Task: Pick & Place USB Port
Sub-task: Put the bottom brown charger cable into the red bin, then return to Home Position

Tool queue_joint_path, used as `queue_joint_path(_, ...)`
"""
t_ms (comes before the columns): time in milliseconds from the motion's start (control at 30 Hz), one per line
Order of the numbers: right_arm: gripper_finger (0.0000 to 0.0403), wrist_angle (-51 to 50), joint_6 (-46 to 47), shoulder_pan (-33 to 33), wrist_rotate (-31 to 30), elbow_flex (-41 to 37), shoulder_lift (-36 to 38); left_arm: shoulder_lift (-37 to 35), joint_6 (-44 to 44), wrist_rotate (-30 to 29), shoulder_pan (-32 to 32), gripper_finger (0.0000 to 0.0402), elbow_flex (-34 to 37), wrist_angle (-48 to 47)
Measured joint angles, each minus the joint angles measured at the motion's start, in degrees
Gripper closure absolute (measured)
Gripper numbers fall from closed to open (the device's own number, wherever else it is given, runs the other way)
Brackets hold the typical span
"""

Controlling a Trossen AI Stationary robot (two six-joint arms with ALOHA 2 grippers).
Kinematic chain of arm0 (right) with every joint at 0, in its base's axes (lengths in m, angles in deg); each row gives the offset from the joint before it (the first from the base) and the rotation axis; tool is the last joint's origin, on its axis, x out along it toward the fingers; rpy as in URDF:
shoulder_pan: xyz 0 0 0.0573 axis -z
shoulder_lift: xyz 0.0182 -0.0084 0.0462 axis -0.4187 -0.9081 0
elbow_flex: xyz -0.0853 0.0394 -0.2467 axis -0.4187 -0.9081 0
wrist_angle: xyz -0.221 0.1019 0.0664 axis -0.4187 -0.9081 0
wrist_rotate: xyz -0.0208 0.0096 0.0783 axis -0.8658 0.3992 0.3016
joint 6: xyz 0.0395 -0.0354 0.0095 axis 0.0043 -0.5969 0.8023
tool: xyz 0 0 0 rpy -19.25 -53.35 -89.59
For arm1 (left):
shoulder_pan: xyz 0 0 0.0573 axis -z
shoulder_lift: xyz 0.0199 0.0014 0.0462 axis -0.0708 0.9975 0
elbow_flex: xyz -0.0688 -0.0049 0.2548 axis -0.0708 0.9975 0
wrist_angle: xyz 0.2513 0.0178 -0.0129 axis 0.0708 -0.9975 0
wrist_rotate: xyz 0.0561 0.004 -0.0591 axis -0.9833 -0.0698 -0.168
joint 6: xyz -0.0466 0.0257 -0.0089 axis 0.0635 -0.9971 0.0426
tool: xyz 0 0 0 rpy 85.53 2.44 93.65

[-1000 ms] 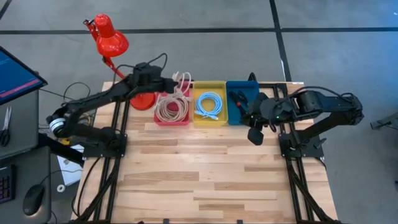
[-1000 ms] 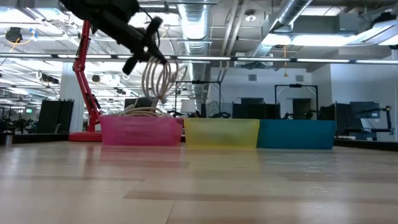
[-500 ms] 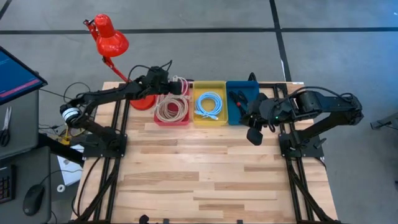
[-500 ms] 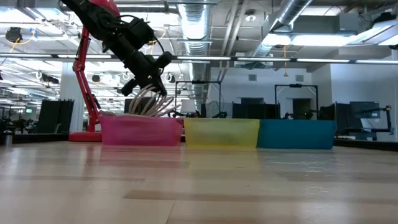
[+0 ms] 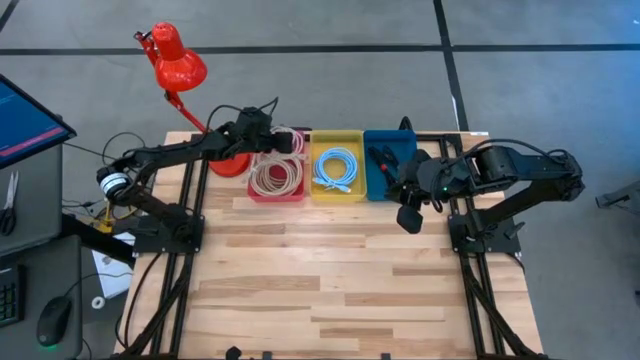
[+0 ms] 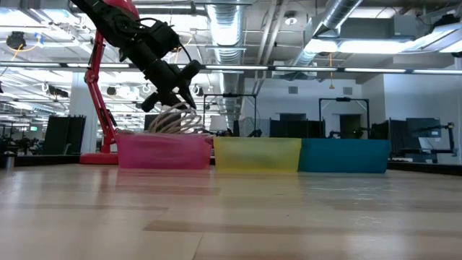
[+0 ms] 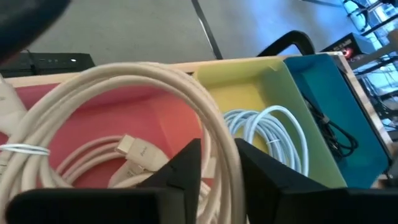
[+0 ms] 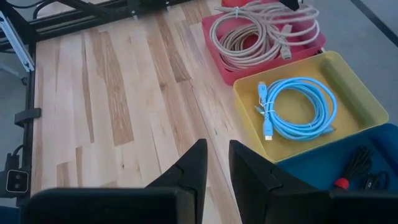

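My left gripper (image 5: pixel 272 136) hovers over the far end of the red bin (image 5: pixel 252 190), opening around a coiled white cable (image 7: pixel 155 78). In the low view the white coil (image 6: pixel 177 117) hangs under the left gripper (image 6: pixel 180 85), its lower loops behind the pink bin's rim (image 6: pixel 162 137). A beige cable coil (image 5: pixel 275 176) and a white plug (image 7: pixel 138 151) lie in that bin. My right gripper (image 5: pixel 408 216) waits, part open, over the table beside the blue bin (image 5: pixel 372 188). My left gripper is opening its two fingers around one strand of the white coil (image 7: pixel 216 138). The fingers lie across the strand and slant down from the table's left. The coil hangs below the fingers, its lower loops inside the red bin.
A yellow bin (image 5: pixel 337 193) holds a light-blue cable (image 5: pixel 338 167), and the blue bin holds a black cable (image 5: pixel 385 158). A red desk lamp (image 5: pixel 176 62) stands at the table's far left corner. Bare wooden tabletop (image 5: pixel 320 280) lies nearer than the bins.
My left gripper has come down over the red bin. The white coil, which hung to about the rim of the bin, now hangs low with its bottom loops inside it. In the last half second it has barely moved.
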Motion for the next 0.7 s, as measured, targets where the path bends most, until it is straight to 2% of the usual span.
queue_joint_path(167, 0.0343, -0.2, -0.1, 0.0, 0.0, 0.0, 0.0, -0.1, 0.2, 3.8, 0.0, 0.0287, 0.0, 0.0)
queue_joint_path(400, 0.0343, -4.4, -0.1, 0.0, 0.0, 0.0, 0.0, -1.7, 0.2, 8.4, 0.0, 0.0292, 0.1, 0.1)
queue_joint_path(533, 0.0343, -6.8, -0.1, 0.0, 0.0, 0.0, 0.0, -5.4, -0.3, 8.5, 0.1, 0.0303, 0.1, 0.0)
queue_joint_path(700, 0.0352, -7.1, -0.3, 0.0, 0.0, 0.0, 0.0, -13.1, -3.7, 12.2, 0.7, 0.0323, 0.1, 0.0)
